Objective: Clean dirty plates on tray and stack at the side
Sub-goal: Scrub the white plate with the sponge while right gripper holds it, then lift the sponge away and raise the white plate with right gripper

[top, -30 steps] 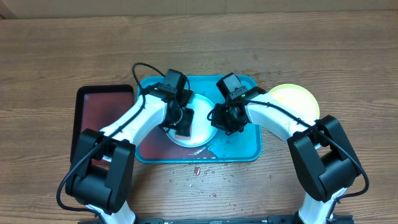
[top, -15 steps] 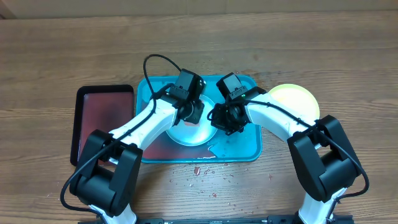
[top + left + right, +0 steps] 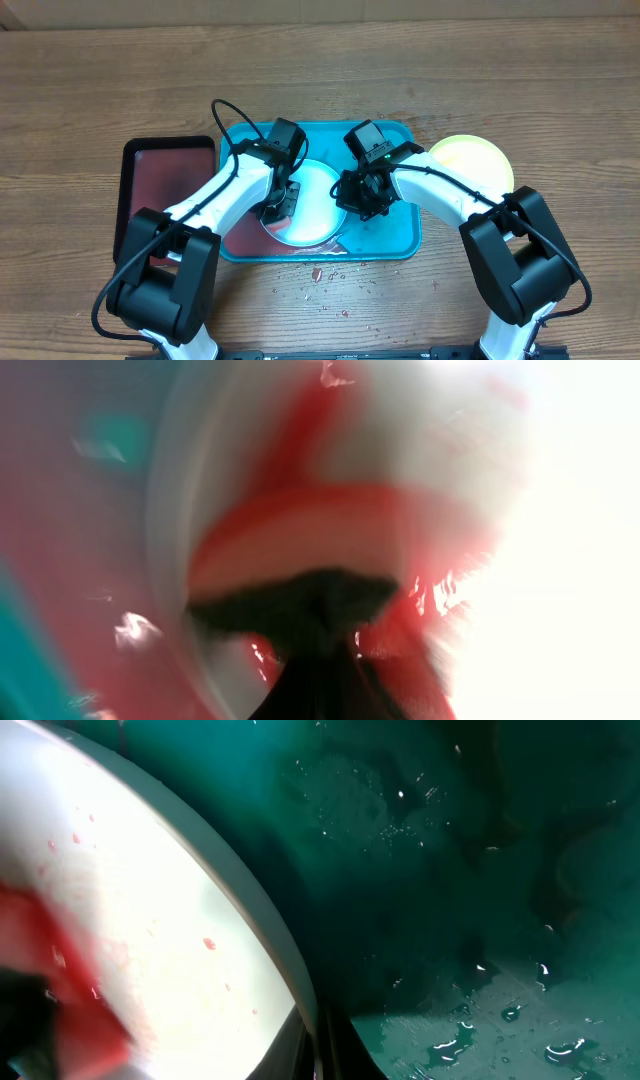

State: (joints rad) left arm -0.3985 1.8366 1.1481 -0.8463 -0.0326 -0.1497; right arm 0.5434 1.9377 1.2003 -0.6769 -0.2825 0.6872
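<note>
The white plate (image 3: 320, 195) lies on the teal tray (image 3: 395, 230), with red smears on it. My left gripper (image 3: 277, 205) is low over the plate's left part, shut on a red pad (image 3: 300, 530); the left wrist view is blurred by motion. My right gripper (image 3: 352, 200) is shut on the plate's right rim, and the rim runs between its fingers (image 3: 318, 1045) in the right wrist view. The plate (image 3: 150, 900) fills that view's left, above the wet tray floor (image 3: 450, 870). The yellow-green plate (image 3: 472, 160) sits on the table right of the tray. The light blue plate is not in view.
A dark maroon tray (image 3: 165, 185) lies just left of the teal tray. Red crumbs and drops (image 3: 330, 275) are scattered on the wooden table in front of the tray.
My left gripper swept from the plate's left part to its far middle and back to the left. The right gripper has stayed on the plate's rim.
</note>
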